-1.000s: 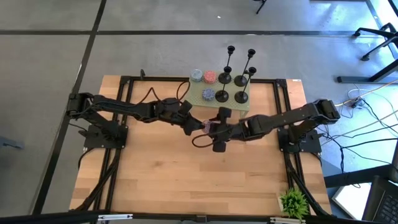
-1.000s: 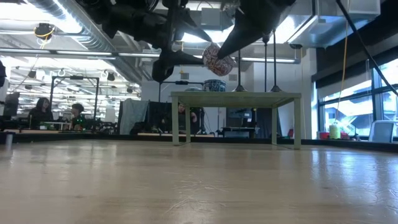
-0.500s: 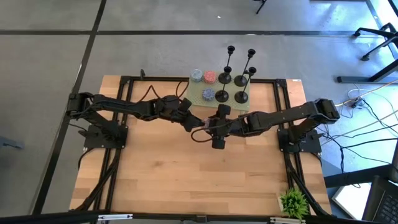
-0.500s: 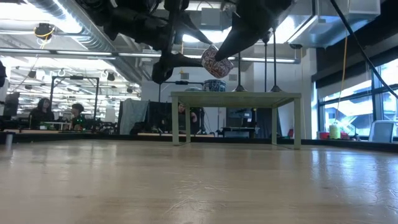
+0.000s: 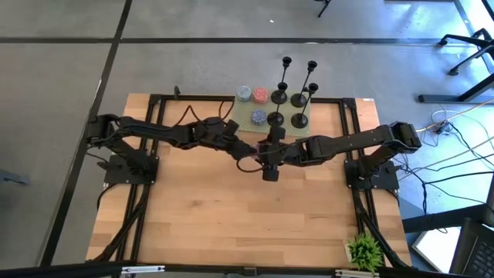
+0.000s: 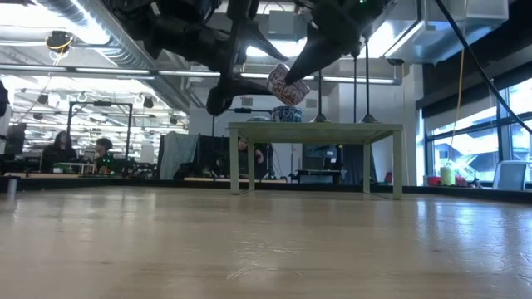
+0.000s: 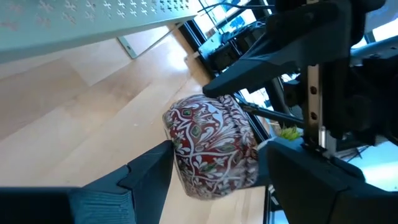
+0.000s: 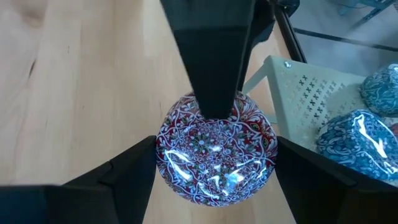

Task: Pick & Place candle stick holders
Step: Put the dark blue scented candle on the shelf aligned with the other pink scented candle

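Right wrist view: glossy round red-patterned ball (image 8: 214, 146).

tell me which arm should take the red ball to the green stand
Left, probably. The right hand clasps the ball on both sides in mid-air, and the stand lies just beyond it. The left hand is around the ball too, taking it over.

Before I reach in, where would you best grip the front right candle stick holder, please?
Grip the front right candle stick holder by its thin upright stem, above the flat round base, coming in level from the open side of the table. The base lies too flat to pinch, and the other holders stand behind and beside it.
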